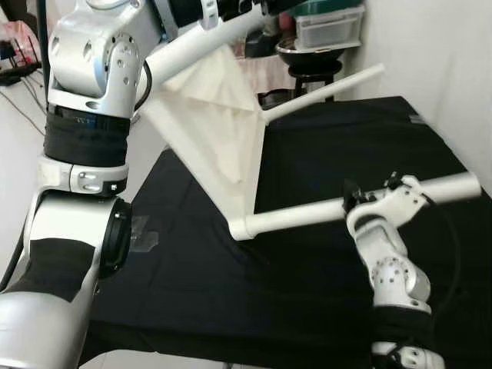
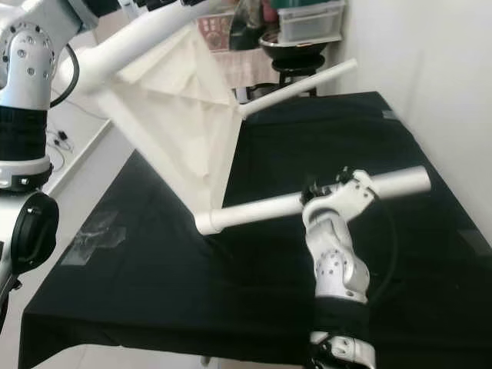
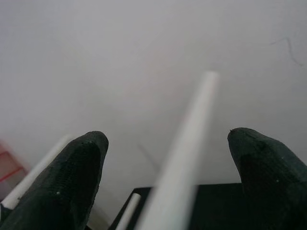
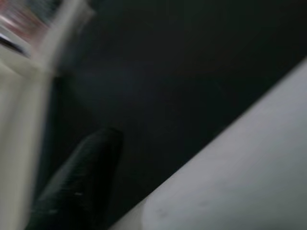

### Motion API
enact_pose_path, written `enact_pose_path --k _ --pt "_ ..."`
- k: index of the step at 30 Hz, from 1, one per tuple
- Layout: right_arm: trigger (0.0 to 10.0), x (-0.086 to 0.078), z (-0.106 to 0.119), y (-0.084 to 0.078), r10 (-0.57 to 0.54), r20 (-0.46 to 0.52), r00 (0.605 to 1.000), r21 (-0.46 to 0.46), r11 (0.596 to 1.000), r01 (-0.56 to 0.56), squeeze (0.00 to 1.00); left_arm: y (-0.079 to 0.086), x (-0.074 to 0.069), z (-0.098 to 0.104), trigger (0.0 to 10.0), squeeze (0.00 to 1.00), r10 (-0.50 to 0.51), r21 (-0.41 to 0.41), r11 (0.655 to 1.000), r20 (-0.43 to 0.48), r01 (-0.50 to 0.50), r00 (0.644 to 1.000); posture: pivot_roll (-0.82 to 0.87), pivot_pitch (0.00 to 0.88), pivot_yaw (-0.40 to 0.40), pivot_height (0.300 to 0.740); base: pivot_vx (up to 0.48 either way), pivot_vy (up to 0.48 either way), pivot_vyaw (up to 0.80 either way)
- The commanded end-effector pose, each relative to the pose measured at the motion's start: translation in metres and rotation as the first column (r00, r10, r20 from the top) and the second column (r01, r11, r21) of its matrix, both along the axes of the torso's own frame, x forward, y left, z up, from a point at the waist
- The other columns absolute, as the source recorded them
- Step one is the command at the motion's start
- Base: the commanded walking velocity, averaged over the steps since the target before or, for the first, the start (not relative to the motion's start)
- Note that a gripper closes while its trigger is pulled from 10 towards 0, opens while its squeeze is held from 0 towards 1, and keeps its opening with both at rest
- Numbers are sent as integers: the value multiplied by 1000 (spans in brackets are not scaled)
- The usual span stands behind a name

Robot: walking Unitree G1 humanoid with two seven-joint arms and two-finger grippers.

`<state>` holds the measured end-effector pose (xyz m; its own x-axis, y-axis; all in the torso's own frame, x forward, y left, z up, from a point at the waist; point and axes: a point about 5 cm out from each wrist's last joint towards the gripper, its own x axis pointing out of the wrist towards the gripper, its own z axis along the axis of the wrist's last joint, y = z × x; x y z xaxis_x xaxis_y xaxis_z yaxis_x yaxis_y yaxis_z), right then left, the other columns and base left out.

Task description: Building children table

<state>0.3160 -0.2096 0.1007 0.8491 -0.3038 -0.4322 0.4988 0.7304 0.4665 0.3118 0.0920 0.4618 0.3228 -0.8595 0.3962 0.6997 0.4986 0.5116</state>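
Surface: a table draped in a black cloth (image 2: 231, 277), matt, lightly creased, with a patch of clear tape near its left edge. A plain white wall runs along the right side. Behind the far edge stand a dark round stool and a clear plastic bin (image 1: 329, 27) on a shelf, and cables lie on the pale floor at far left.

Task piece: a small table with smooth white round tubes for legs and a cream top, held tilted above the cloth. Its lower tube (image 2: 261, 209) runs roughly level over the middle of the table; one open tube end hangs just above the cloth.

Right gripper (image 2: 327, 191): clamped around the lower tube, which passes between its fingers and sticks out on the wall side. In the right wrist view one ribbed black finger (image 4: 79, 182) lies beside the blurred white tube.

Left gripper (image 3: 168, 191): raised high at the small table's upper tube (image 1: 207, 38). In the left wrist view its textured black fingertips (image 3: 72, 177) stand apart with a tube running up between them; whether they touch it I cannot tell.

Open room: bare cloth lies below the right fingers and toward the near edge
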Motion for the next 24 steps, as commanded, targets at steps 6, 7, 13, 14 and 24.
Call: enact_pose_path --k 6,7,13,14,24 --pt "10000 -37 -65 -13 -82 -347 934 -76 995 59 1000 2 -6 -9 10000 149 -31 5 1000 -36 31 999 -23 67 54 740 0 0 0" --pt "10000 -37 -64 -14 -87 -339 937 -69 995 68 1000 2 -6 -10 10000 149 -31 6 999 -35 32 999 -23 67 54 740 0 0 0" --pt "10000 -49 -41 -3 -16 -165 986 99 995 33 1000 4 -6 -12 10000 0 -33 5 999 -42 34 999 -48 69 61 740 0 0 0" --pt "10000 -52 -38 0 -4 -145 989 117 993 21 1000 4 -6 -13 10000 0 -33 5 999 -44 33 998 -48 69 61 740 0 0 0" --pt "10000 -94 -6 16 47 182 982 374 920 -113 1000 5 -6 -19 10000 0 -43 -6 999 -66 42 997 -88 86 77 740 0 0 0"
